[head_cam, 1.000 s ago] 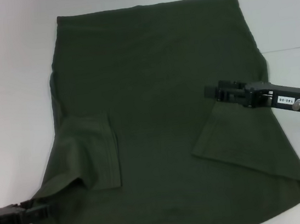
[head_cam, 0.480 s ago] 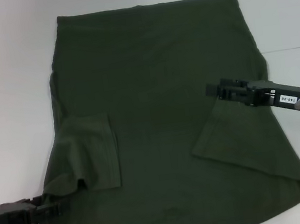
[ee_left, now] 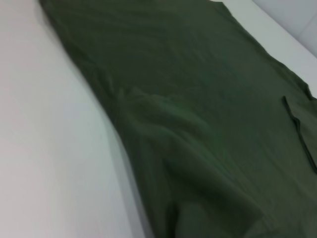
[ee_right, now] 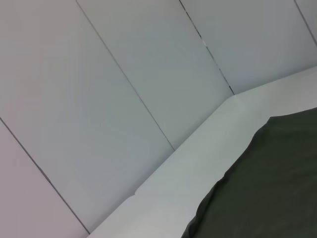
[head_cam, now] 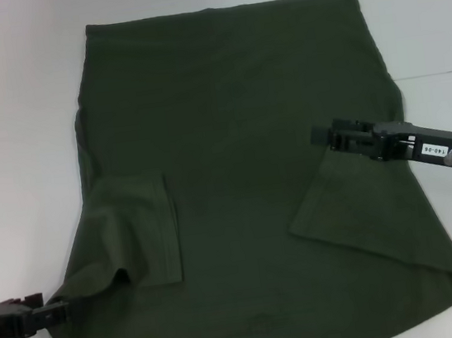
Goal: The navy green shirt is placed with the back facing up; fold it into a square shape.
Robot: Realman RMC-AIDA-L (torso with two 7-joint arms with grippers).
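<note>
Sleeves folded in on the shirt [head_cam: 243, 175].
Left tool [head_cam: 57, 311] and right tool [head_cam: 321, 134]: grip state unclear; lengthwise fold likely next.

Bare white table [head_cam: 11, 122] borders the navy green shirt [head_cam: 236, 118] on its left, right and far sides, open to approach. 2 obstacles sit low: the left gripper [head_cam: 57, 312] at the shirt's near-left edge, and the right gripper [head_cam: 321, 135] reaching in over the right fold. Shirt centre lies unobstructed.
</note>
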